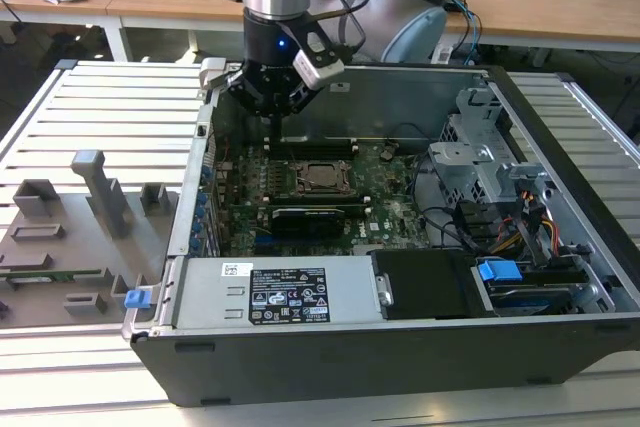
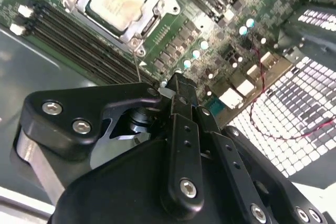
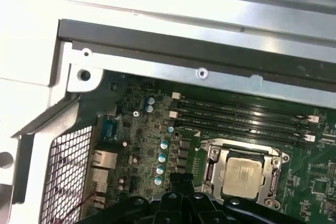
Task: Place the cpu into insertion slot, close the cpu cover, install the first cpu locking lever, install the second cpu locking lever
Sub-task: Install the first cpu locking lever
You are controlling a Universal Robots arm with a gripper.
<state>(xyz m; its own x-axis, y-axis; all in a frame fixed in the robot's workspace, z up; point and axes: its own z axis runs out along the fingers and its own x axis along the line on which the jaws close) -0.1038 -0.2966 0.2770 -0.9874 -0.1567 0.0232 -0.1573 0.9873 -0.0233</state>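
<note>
**Cpu seated, cover down.** Inside an open computer case (image 1: 420, 97) laid on its side, the cpu (image 3: 242, 177) is seen already seated in the socket on the green motherboard (image 1: 390, 209). The cpu cover (image 3: 212, 167) lies flat around it as a silvery frame. The gripper (image 1: 272, 137) is held over the board, just to the exterior view's left of the socket and slightly farther back, close to the case's far wall. It appears clenched, its tips meeting in a single narrow point. In the second wrist view a thin wire, judged to be a locking lever (image 2: 137, 66), is shown rising from a corner of the socket towards those tips. Whether it is actually pinched cannot be told.

The chip is judged light, stiff and flat, with a delicate underside, so it would be best taken by its edges only. Seated under the frame, it offers nothing to take hold of now. The cover is judged to be thin sheet metal, rigid enough to be pushed at its free edge. The lever is expected to be springy and slippery. It is best gripped near its free end, where leverage is greatest and a slip is least likely to strike the row of capacitors (image 3: 161, 157) beside the socket.
</note>
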